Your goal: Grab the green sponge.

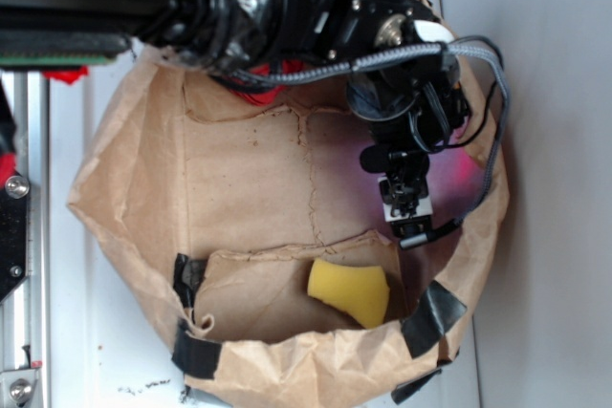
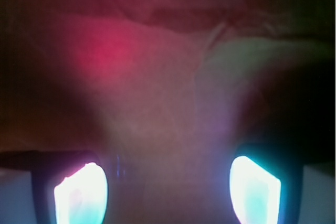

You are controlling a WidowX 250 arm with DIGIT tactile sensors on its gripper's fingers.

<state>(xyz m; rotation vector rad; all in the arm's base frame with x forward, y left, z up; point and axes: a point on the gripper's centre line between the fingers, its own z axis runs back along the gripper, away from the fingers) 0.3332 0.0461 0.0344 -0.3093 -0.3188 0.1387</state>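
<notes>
Hand (image 1: pixel 413 222) sits spread and empty inside the brown paper bag (image 1: pixel 143 198), hanging over the bag's floor close to the right wall. Wrist view backs this up: two glowing fingertips (image 2: pixel 81 195) sit wide apart at the bottom corners with only creased paper between them, nothing gripped, no contact I can make out. Green sponge (image 1: pixel 350 291), which actually reads yellow, lies on the folded paper flap at the near end of the bag, just below and a bit left of the hand, tucked against the near wall. It doesn't show in the wrist view, so the hand isn't lined up on it. Looks like the approach step: hand in the bag, grasp not begun. Next move calls for shifting toward the near wall until the sponge sits between the fingers, dropping down, then closing. Foam is soft so it should squash and hold fine. Risks I'd flag: bag wall and the black tape patches (image 1: pixel 432 316) close by could snag a finger, and the flap under the sponge may give under pressure.
</notes>
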